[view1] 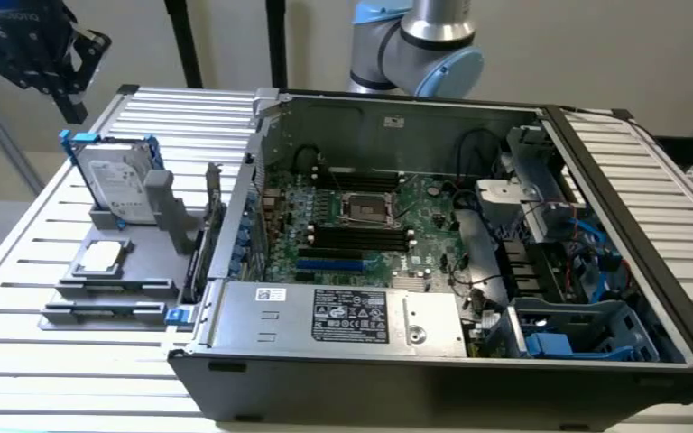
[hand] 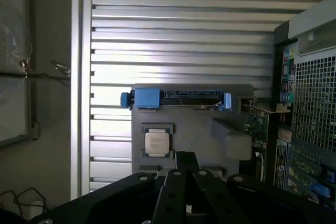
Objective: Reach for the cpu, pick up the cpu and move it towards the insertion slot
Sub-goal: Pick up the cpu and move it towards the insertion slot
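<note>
Seemingly untouched, the cpu (hand: 157,142) lies flat — square, silvery.

The arm (view1: 425,36) is made of rounded silver-grey metal joints with pale blue end caps. The gripper (hand: 185,157) is matt black, built of angular plates and slanting bars that narrow to a slim tip, with small round silver screws (hand: 143,178) set in its housing.
</note>
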